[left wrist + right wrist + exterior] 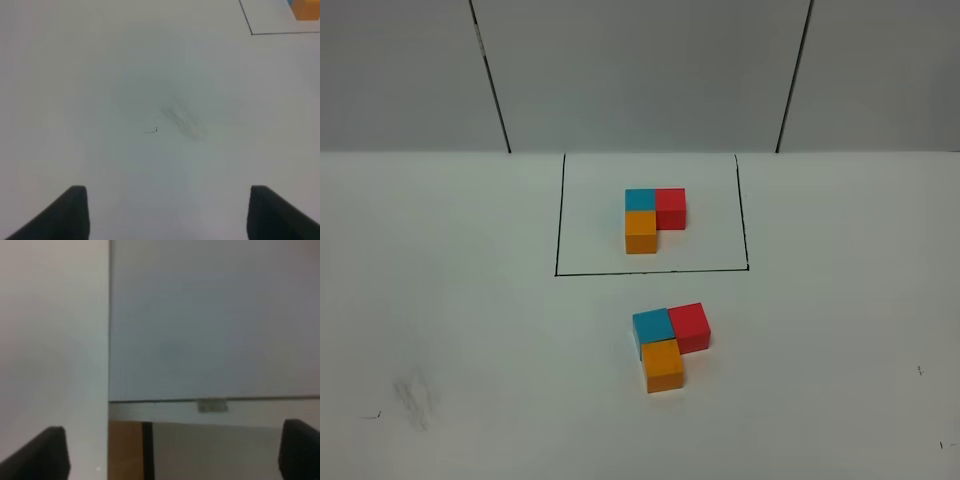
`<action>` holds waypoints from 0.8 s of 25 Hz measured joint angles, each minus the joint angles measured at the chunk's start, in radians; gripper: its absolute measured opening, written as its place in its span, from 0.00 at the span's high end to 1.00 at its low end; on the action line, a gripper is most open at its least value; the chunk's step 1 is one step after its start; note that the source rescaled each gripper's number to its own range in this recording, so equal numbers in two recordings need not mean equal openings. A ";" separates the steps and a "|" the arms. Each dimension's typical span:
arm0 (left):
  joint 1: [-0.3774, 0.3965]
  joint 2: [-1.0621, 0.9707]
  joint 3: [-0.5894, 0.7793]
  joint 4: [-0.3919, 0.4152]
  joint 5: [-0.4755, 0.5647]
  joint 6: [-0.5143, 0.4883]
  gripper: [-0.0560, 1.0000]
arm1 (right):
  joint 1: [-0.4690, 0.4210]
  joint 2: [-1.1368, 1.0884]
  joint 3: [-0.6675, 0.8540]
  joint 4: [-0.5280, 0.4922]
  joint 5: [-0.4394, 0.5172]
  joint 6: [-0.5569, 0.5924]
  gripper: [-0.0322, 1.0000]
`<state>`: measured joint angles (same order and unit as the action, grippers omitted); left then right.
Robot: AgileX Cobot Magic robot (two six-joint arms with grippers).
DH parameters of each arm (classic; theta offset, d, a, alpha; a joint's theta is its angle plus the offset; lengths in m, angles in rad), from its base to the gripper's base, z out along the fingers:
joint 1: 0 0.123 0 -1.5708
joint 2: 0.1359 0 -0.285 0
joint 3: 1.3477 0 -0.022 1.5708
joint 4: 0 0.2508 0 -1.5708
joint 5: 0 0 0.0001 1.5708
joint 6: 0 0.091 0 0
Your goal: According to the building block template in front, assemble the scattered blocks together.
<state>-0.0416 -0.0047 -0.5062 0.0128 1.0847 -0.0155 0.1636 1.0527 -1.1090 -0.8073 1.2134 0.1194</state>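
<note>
On the white desk (450,300), the building block template (654,218) sits inside its thin black drawn rectangle (560,215): cyan and red cubes side by side, orange in front of the cyan. The scattered blocks (669,345) lie just in front of the rectangle's near line, already gathered into the same L: cyan block (651,328), red block (690,325), orange block (662,365), all touching, the group turned slightly relative to the template. Judged from this, assembly is essentially complete; only squaring the group remains, if anything. Neither arm appears in the high view. The left gripper (165,212) hangs over bare desk with its fingers (75,212) spread and holding nothing; the template's corner shows at the edge of its view, so the blocks lie ahead and to one side. The right gripper (172,452) is likewise spread and empty, facing a wall panel with no blocks visible. Which arm is nearer cannot be told. Open desk surrounds the blocks on both sides.
</note>
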 joint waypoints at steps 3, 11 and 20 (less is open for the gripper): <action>0.000 0.000 0.000 0.000 0.000 0.000 0.52 | -0.050 -0.202 0.033 0.105 0.003 -0.098 0.14; 0.000 0.000 0.000 0.000 0.000 0.000 0.52 | -0.062 -0.701 0.182 0.429 0.008 -0.097 0.14; 0.000 0.000 0.000 0.000 0.000 0.000 0.52 | -0.062 -0.984 0.468 0.628 -0.111 0.001 0.14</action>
<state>-0.0416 -0.0047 -0.5062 0.0128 1.0847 -0.0155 0.1019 0.0685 -0.6409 -0.1793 1.1022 0.1207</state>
